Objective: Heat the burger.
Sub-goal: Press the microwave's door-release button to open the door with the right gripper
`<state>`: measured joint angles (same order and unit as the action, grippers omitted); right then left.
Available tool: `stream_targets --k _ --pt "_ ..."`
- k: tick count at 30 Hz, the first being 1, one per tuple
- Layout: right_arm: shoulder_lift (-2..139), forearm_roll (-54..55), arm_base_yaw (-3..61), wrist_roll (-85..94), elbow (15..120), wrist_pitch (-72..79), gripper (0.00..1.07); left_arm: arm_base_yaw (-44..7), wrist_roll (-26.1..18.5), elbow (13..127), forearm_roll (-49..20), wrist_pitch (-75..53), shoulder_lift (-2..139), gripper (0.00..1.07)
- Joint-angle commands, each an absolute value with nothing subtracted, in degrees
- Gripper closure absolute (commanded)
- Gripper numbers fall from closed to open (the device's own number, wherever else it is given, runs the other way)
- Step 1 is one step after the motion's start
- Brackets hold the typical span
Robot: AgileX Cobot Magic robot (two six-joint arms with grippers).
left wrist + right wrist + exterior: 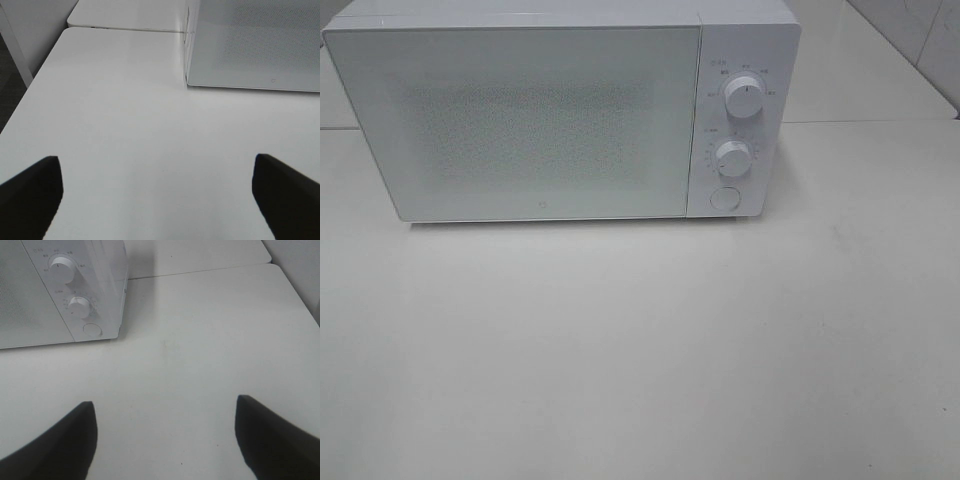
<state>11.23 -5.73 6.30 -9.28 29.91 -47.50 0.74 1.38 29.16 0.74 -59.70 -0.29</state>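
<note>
- Burger: not in any view. Can't tell where it is. It may be off-frame, or behind the microwave [560, 110] door [470, 130], whose frosted mesh I can't see through.
- Microwave sits at the back of the tabletop [640, 360] with the door shut flush. Ctrl panel is on its right side: upper knob [744, 97], lower knob [732, 157], round button [724, 198] under them.
- Left pincer [155, 167]: fingers spread wide, nothing between them. It's above bare tabletop, short of the microwave's front left corner.
- Right pincer [165, 405]: also spread and holding nothing. It's above bare tabletop, with the ctrl panel ahead and off to one side.
- Progress, my read: at the very start, since the door isn't open and there's no burger in hand.
- Handling, judged w/o seeing it:
  - A burger is light, soft and stacked, so the layers will slide if it's squeezed hard or tipped.
  - The bun dents and doesn't spring back well.
  - I'd take it low and wide across the sides, w/ a gentle close, spanning both bun halves so the stack stays together.
  - I'd keep it level and move slowly.
  - A grip on the top dome alone would prob. lift just the bun.
- Next, I reckon: find the burger first, then get the door open. That round button looks like the release, but I'm not sure.
</note>
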Motion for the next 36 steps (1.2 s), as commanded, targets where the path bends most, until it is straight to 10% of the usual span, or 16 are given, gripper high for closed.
stream_targets --k 1,36 --pt "13.69 -5.56 5.9 -8.77 30.6 -43.54 0.35 0.8 1.38 28.99 0.52 -59.47 -1.38 0.09" --pt "52.25 -5.56 5.9 -9.22 25.32 0.4 0.35 0.8 1.38 28.99 0.52 -59.47 -1.38 0.09"
